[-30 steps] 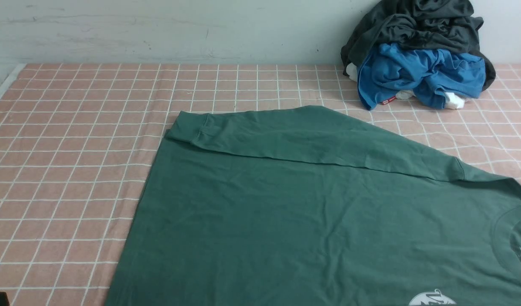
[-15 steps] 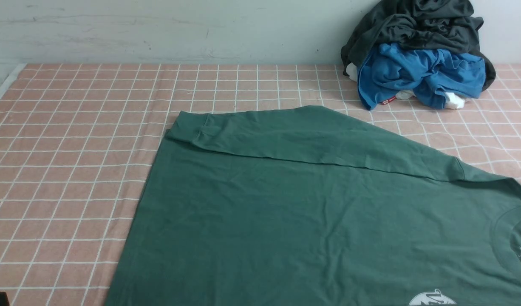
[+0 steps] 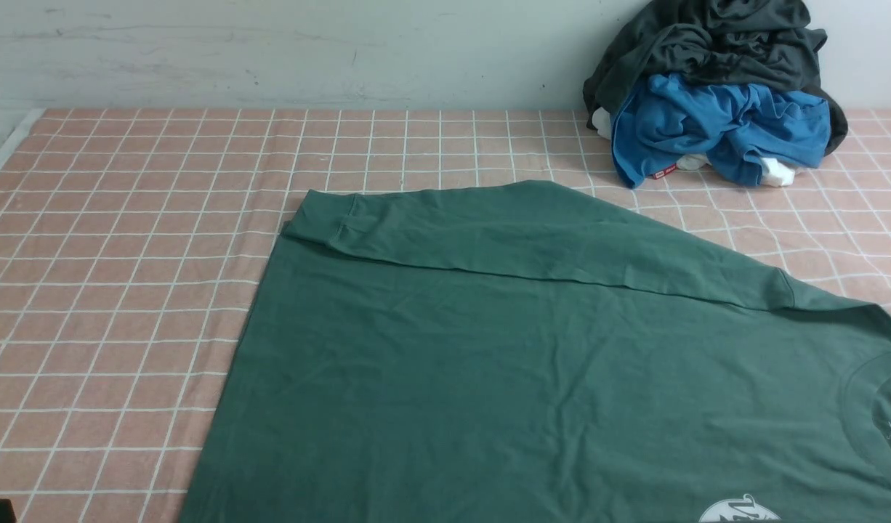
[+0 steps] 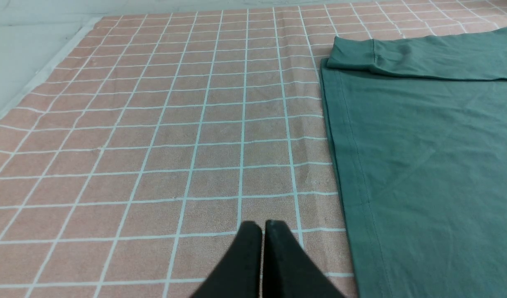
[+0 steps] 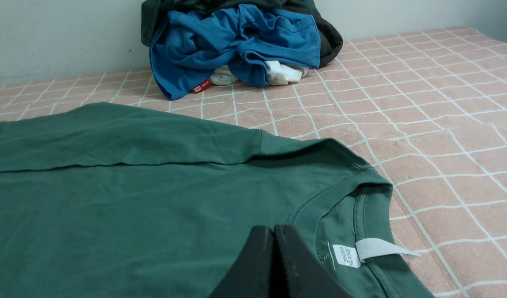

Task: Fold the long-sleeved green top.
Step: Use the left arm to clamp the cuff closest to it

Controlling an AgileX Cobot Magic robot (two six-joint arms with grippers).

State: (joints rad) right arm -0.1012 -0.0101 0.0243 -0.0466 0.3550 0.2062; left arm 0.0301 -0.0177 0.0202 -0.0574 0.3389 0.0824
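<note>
Two claws, both fully closed, holding nothing: left claw (image 4: 262,227) hovers over bare surface (image 3: 126,290) beside the hem (image 4: 352,186). The green long-sleeved top (image 3: 533,363) lies flat, centre to right. The right claw (image 5: 274,231) hangs near the collar (image 5: 361,194). Pinch hem and shoulder evenly.

The tabletop is covered by a pink tablecloth (image 3: 126,290) printed with a grid of thin white lines; slight wrinkles are seen in it towards the right edge. At the far right corner, a heap of clothes is piled against the pale wall (image 3: 271,51). A dark grey garment (image 3: 707,36) is bunched on top, and a crumpled blue garment (image 3: 714,123) is spread below it, with a small red label (image 3: 663,172) shown at its lower edge. Bits of white fabric (image 3: 776,172) are tucked under the blue.
</note>
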